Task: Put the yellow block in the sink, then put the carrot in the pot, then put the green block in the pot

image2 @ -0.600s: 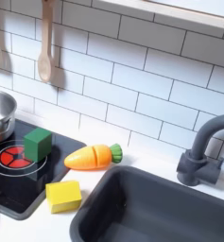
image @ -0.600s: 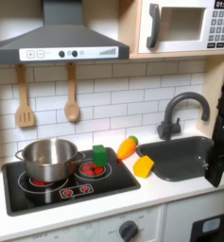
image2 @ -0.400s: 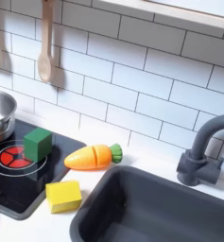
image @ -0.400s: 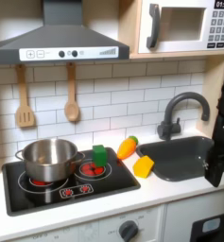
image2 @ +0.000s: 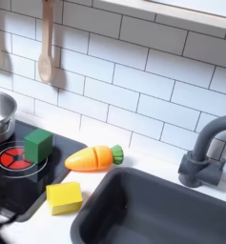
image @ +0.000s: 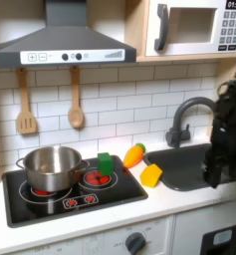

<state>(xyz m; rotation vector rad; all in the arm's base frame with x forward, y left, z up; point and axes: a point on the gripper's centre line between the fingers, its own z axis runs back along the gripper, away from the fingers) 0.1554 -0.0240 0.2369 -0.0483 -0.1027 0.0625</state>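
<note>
Arm over the sink, nothing picked up yet.
I see my gripper (image: 227,149) as a dark blur above the sink's (image: 189,159) right side; I cannot tell how the jaws stand. The yellow block (image2: 64,197) sits on the bench just beside the sink's left rim, the carrot (image2: 93,157) behind it, the green block (image2: 38,145) on the stove (image: 70,197), the pot (image: 50,167) farther left.

A yellow block (image2: 64,197) is sitting lower left in the second exterior view, beside an orange carrot (image2: 93,157) showing a green tip. A bright green block (image2: 38,146) is standing on black. The sink (image2: 133,210) is looking dark grey; the pot (image: 50,167) is gleaming silver.
</note>
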